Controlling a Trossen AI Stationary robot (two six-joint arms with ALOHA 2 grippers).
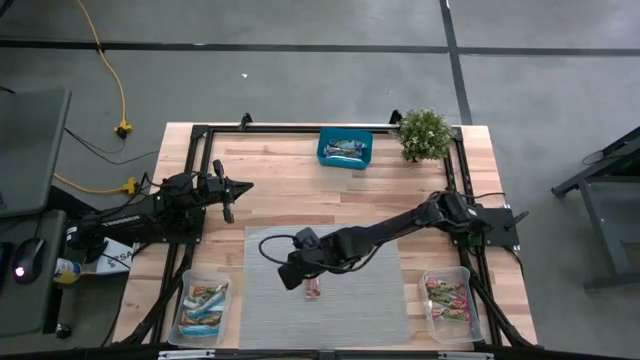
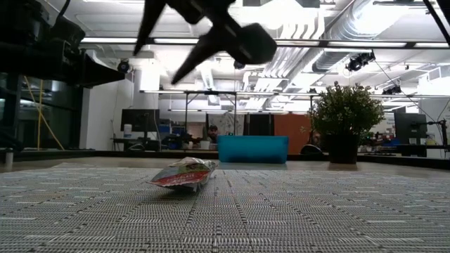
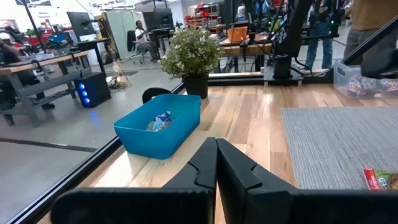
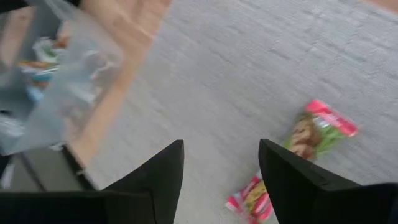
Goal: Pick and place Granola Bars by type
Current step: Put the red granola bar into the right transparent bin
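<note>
The right pincer (image 1: 291,277) hung with its fingers spread and empty above the grey mat (image 1: 350,310), just beside a red-wrapped granola bar (image 1: 313,288) lying flat there. The left pincer (image 1: 228,200) waited closed over the bare bench (image 1: 290,190), well apart. A descent risked the fingers straddling only the bar's edge, so the slick wrapper could slip out, or pressing into the mat and pushing the bar aside. Carrying it to the wrong tub was another risk: the left tub (image 1: 203,308) held mostly blue bars, the right tub (image 1: 447,302) red ones. The right wrist view showed one wrapper on the mat, as the high view did; the low view alone showed the bar's raised, crinkled end.
</note>
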